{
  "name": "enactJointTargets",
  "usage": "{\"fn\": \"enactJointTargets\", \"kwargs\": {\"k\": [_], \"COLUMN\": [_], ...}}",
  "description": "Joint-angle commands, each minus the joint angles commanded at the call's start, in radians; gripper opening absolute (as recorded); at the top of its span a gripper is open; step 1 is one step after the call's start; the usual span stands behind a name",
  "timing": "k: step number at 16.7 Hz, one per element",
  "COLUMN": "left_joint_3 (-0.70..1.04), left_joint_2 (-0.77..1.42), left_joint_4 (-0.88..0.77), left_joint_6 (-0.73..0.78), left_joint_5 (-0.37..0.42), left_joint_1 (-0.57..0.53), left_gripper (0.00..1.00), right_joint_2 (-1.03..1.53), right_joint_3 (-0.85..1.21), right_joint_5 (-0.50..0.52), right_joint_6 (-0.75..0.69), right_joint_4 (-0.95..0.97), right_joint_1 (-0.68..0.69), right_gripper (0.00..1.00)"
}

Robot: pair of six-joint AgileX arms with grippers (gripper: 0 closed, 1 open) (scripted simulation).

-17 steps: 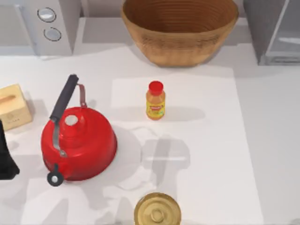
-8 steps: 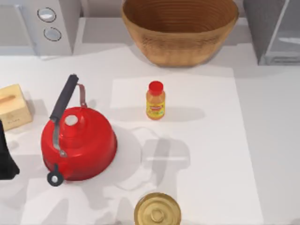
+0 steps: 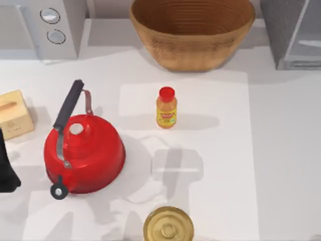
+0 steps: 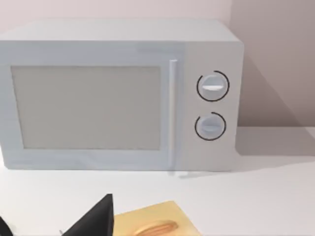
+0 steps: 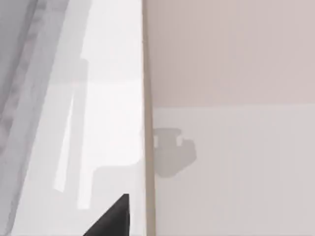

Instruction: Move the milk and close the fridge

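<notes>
Right gripper (image 5: pixel 110 219) sits close against my view of the fridge (image 3: pixel 293 32) door panel; I cannot tell its opening. Left arm is parked at the table's (image 3: pixel 281 150) left edge.

The white worktop (image 3: pixel 281 150) carries a red kettle (image 3: pixel 84 153) at left, a tan box (image 3: pixel 15 114) near the left edge, an orange bottle (image 3: pixel 166 108) mid-table, and a gold lid (image 3: pixel 168 226) at the front. Along the back stand a microwave (image 3: pixel 42 27), a basket (image 3: pixel 193 30) and the fridge (image 3: pixel 293 32).
</notes>
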Motion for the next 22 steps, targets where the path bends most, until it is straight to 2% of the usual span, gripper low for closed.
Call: {"fn": "enactJointTargets", "kwargs": {"k": [3, 5, 14, 17, 22], "left_joint_3": [0.0, 0.0, 0.0, 0.0, 0.0], "left_joint_2": [0.0, 0.0, 0.0, 0.0, 0.0], "left_joint_4": [0.0, 0.0, 0.0, 0.0, 0.0], "left_joint_6": [0.0, 0.0, 0.0, 0.0, 0.0], "left_joint_5": [0.0, 0.0, 0.0, 0.0, 0.0], "left_joint_1": [0.0, 0.0, 0.0, 0.0, 0.0], "left_gripper": [1.0, 1.0, 1.0, 1.0, 1.0], "right_joint_2": [0.001, 0.003, -0.005, -0.02, -0.078], "right_joint_3": [-0.009, -0.014, -0.045, -0.093, -0.184], "right_joint_5": [0.031, 0.045, 0.078, 0.169, 0.434], "right_joint_6": [0.192, 0.266, 0.332, 0.422, 0.64], "right_joint_4": [0.174, 0.246, 0.3, 0.35, 0.461], "right_joint_1": [0.13, 0.188, 0.24, 0.368, 0.732], "right_gripper": [1.0, 1.0, 1.0, 1.0, 1.0]}}
